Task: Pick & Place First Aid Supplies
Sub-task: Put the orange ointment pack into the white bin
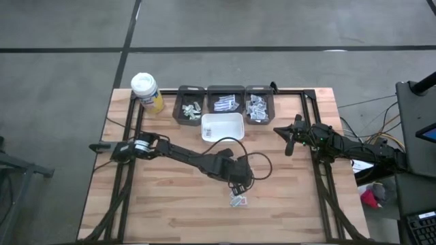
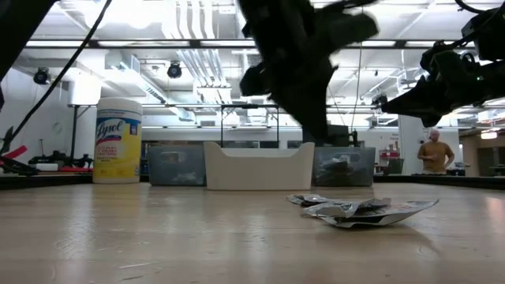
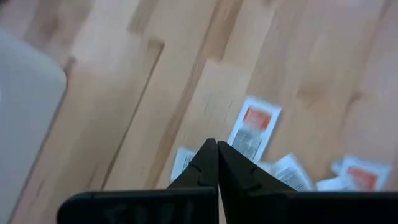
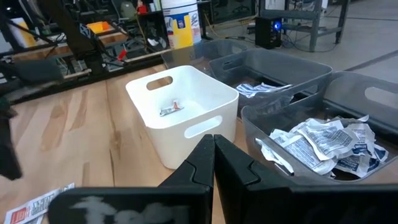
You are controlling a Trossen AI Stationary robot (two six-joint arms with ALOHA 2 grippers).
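The left hand [image 1: 238,185], closed on nothing, is hovering over packets [image 1: 238,201] near the surface's [image 1: 170,204] front edge. The right hand [image 1: 289,144], pinched closed, is waiting by the right edge.

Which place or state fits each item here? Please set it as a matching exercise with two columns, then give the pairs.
Things:
1. white bin
2. yellow bottle
3. loose packets
4. left gripper

Places or states:
A. at the table's far left corner
B. shut, empty, just above the packets
C. lying on bare wood near the table's front
D. in front of the three grey bins

Pairs: 1-D, 2-A, 3-C, 4-B
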